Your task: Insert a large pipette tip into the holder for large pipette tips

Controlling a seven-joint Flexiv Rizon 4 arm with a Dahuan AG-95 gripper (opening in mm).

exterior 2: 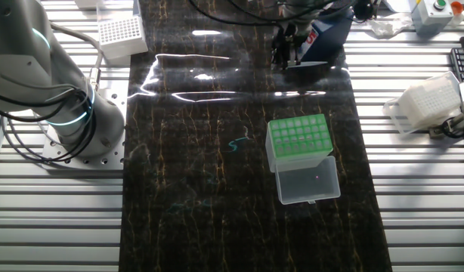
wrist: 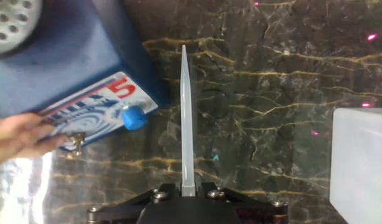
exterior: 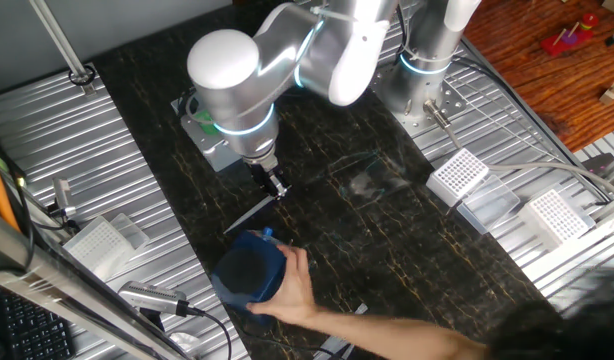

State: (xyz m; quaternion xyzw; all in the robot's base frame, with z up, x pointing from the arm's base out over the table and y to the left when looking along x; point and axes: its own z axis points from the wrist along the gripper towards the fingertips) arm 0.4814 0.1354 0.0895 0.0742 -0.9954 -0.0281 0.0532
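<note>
**Hand view: tip clamped in my claw**

Hand view shows my claw [wrist: 187,190] pinched on the large pipette tip [wrist: 186,118], point aimed away over the dark desk [wrist: 272,93]. A person's hand [exterior: 292,290] holds a blue box [wrist: 66,68] beside it. The green-topped holder [exterior 2: 297,137] stands well apart.

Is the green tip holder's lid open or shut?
Open. In the other fixed view, the holder shows its bare green grid, with the clear lid lying flat beside it.

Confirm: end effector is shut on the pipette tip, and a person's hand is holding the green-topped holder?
Partly wrong. The hand holds the dark blue block, not the green-topped holder, as one fixed view shows. The end effector is shut on the pipette tip.
</note>
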